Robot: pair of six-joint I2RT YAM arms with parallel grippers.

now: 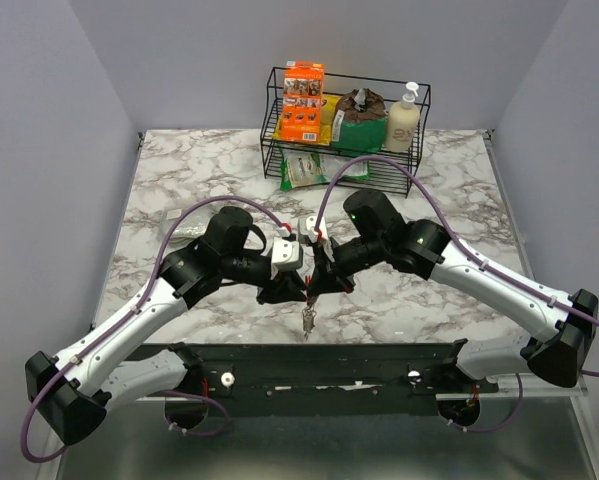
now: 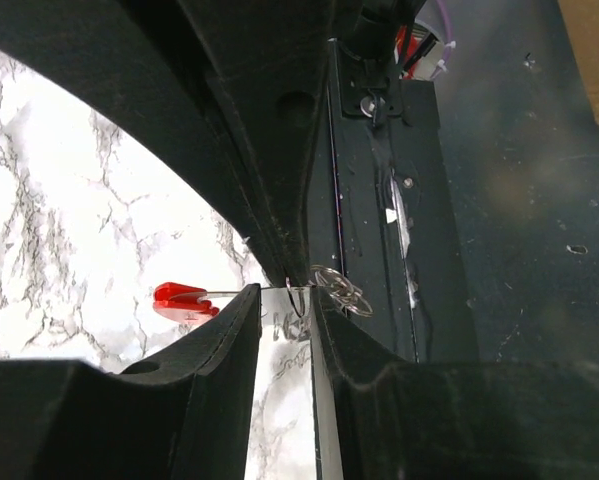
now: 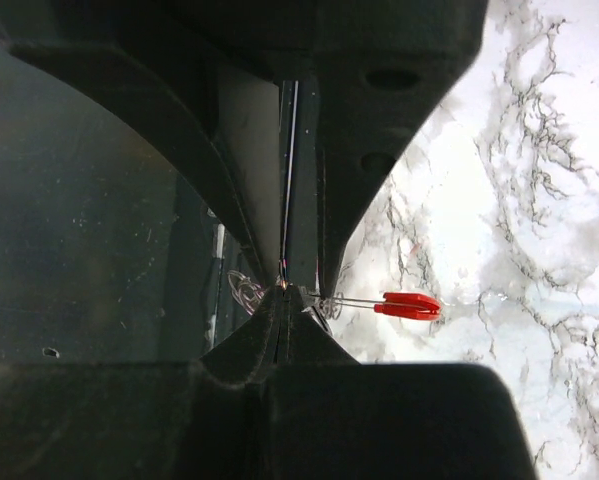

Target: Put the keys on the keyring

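My two grippers meet tip to tip above the table's near edge. My left gripper (image 1: 295, 289) (image 2: 284, 292) is closing on a flat silver key (image 2: 284, 340). A thin loop of the keyring (image 2: 297, 298) crosses the key's top edge, and more wire rings (image 2: 343, 291) hang beside it. My right gripper (image 1: 320, 282) (image 3: 287, 292) is shut on the keyring (image 3: 241, 290) at its tips. A red-tipped wire piece (image 2: 184, 299) (image 3: 409, 304) sticks out sideways from the ring. A small silver piece dangles below both grippers.
A black wire basket (image 1: 276, 120) at the back holds an orange box (image 1: 303, 100), a green pouch (image 1: 359, 122) and a soap bottle (image 1: 403, 120). A green packet (image 1: 306, 170) lies in front of it. The black base rail (image 1: 319, 360) runs under the grippers.
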